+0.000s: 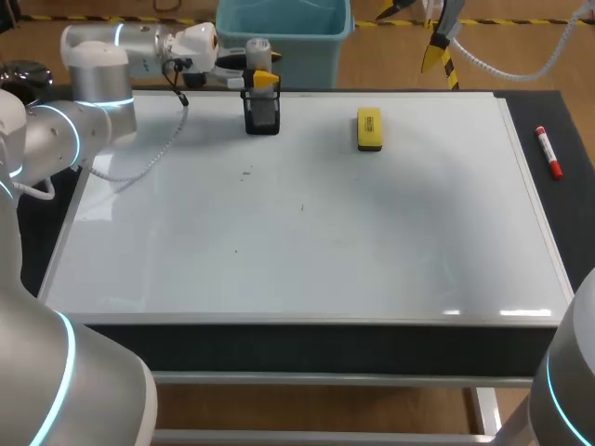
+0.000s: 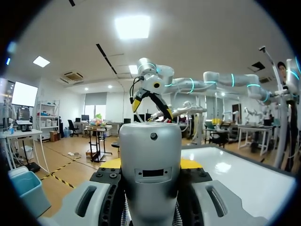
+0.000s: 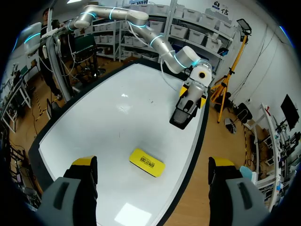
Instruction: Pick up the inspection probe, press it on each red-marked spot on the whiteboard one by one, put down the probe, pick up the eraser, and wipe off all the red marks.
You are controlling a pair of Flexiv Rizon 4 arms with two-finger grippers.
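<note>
A grey, round-topped probe point(image 2: 150, 146) fills the left wrist view, and my left gripper point(image 2: 151, 165) is shut on it, a yellow tip showing on each side. From above, that gripper point(image 1: 258, 82) is at the board's far edge, right over the black mesh holder point(image 1: 262, 113). I cannot tell whether the probe's lower end rests in the holder. The yellow eraser point(image 1: 369, 129) lies flat on the whiteboard point(image 1: 307, 242), to the right of the holder. My right gripper point(image 3: 153, 165) hangs open high above the eraser point(image 3: 147, 162). The board shows only a few small dark specks point(image 1: 246, 172).
A red marker point(image 1: 548, 152) lies on the black table strip to the right of the board. A blue bin point(image 1: 284, 37) stands behind the far edge. My left arm's cable point(image 1: 158, 149) droops over the board's far left corner.
</note>
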